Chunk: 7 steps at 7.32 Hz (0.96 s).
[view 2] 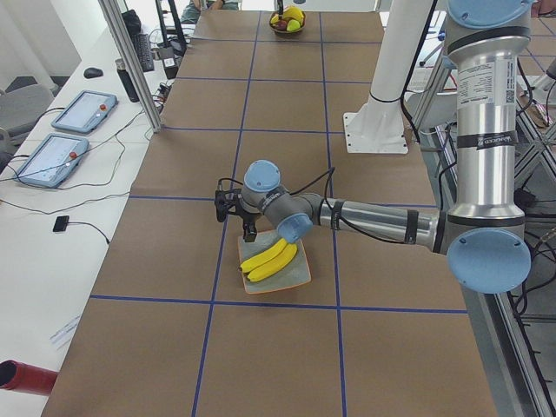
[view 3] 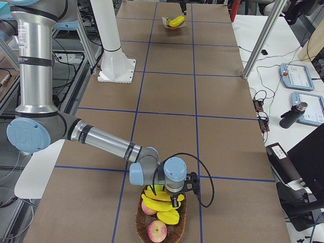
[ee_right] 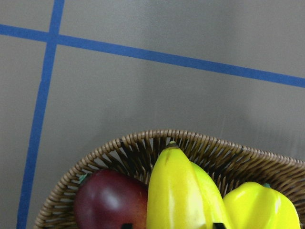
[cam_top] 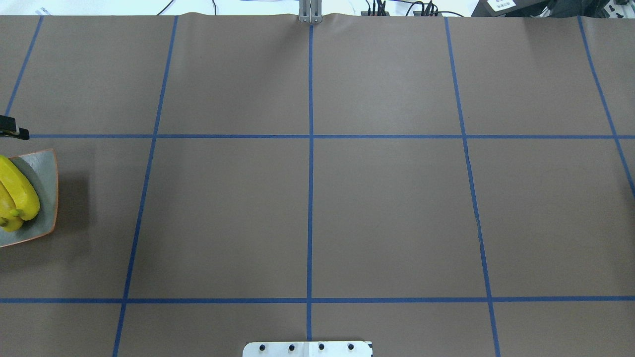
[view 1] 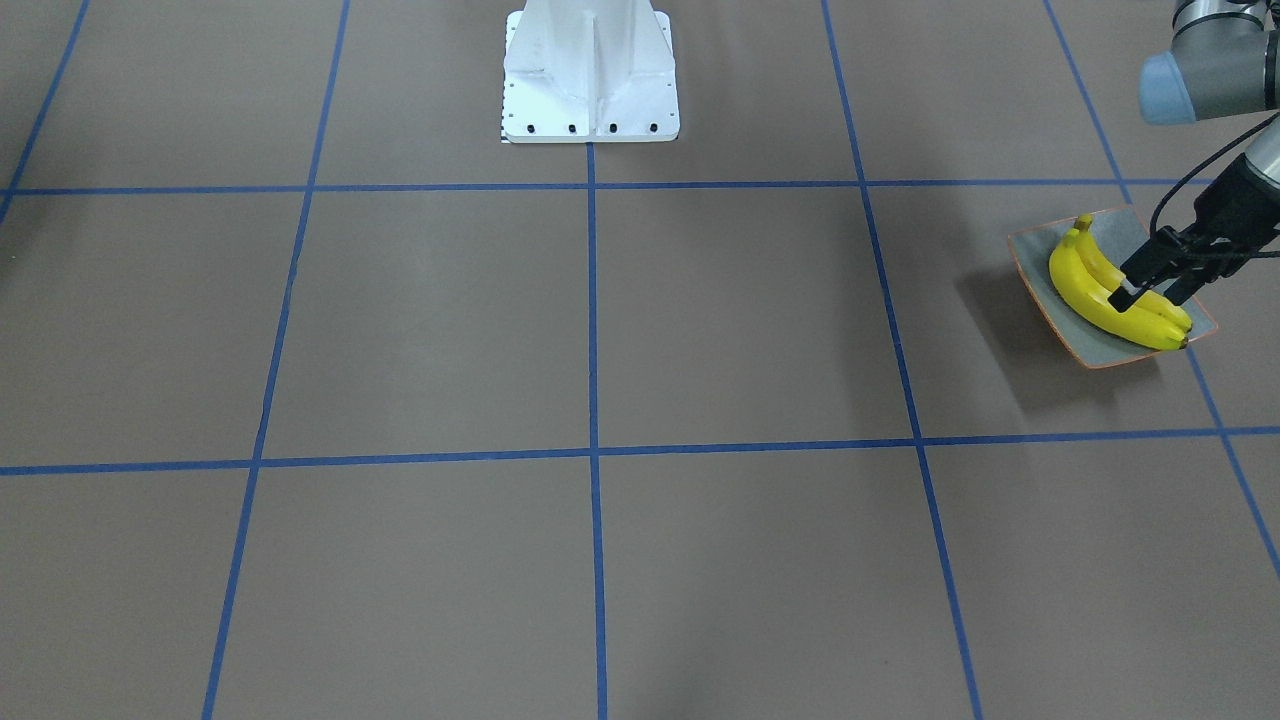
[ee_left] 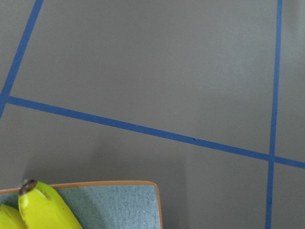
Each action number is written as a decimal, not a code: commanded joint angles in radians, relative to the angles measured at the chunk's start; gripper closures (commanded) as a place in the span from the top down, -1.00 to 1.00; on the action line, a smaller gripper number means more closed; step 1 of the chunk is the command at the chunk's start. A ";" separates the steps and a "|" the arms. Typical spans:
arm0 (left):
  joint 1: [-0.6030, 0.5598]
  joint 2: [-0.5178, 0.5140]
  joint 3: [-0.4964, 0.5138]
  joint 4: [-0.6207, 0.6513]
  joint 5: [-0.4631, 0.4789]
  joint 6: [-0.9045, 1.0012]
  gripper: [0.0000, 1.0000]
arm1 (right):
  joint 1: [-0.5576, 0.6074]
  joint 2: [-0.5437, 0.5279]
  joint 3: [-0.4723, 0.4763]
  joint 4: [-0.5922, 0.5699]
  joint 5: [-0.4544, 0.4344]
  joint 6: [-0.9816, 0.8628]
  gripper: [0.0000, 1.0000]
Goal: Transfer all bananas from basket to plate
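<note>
Bananas (view 1: 1085,295) on plate (view 1: 1035,255) | more in basket (ee_right: 200,139) | left fingers (view 1: 1128,294) spread

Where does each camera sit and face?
Front-facing: across the table, facing the robot's white base; left tool at right.
Overhead: behind robot, looking down; base edge shows.
Exterior left: table's end, left arm near.
Exterior right: opposite end, right arm near.
Left wrist: over grey-green orange-rimmed plate.
Right wrist: over brown wicker basket.
Shared: overhead, front-facing: curved yellow bananas on plate.
</note>
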 commanded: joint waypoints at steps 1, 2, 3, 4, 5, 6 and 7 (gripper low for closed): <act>0.000 0.000 -0.001 -0.002 0.000 -0.003 1.00 | 0.000 0.005 -0.001 -0.002 0.004 -0.006 -1.00; 0.000 -0.002 -0.001 -0.002 0.000 -0.003 1.00 | 0.011 0.005 0.005 -0.002 0.014 -0.009 -1.00; 0.000 -0.002 -0.002 -0.002 0.000 -0.004 1.00 | 0.027 0.003 0.019 -0.032 0.034 -0.011 -1.00; 0.000 -0.002 -0.005 -0.003 0.000 -0.004 1.00 | 0.049 0.005 0.060 -0.112 0.065 -0.050 -1.00; 0.000 -0.002 -0.001 -0.002 0.000 -0.004 1.00 | 0.073 0.005 0.135 -0.235 0.073 -0.111 -1.00; 0.000 -0.002 -0.002 -0.002 0.000 -0.004 1.00 | 0.092 0.020 0.216 -0.347 0.071 -0.139 -1.00; 0.000 -0.005 -0.002 -0.002 -0.001 -0.004 1.00 | 0.095 0.026 0.273 -0.396 0.073 -0.140 -1.00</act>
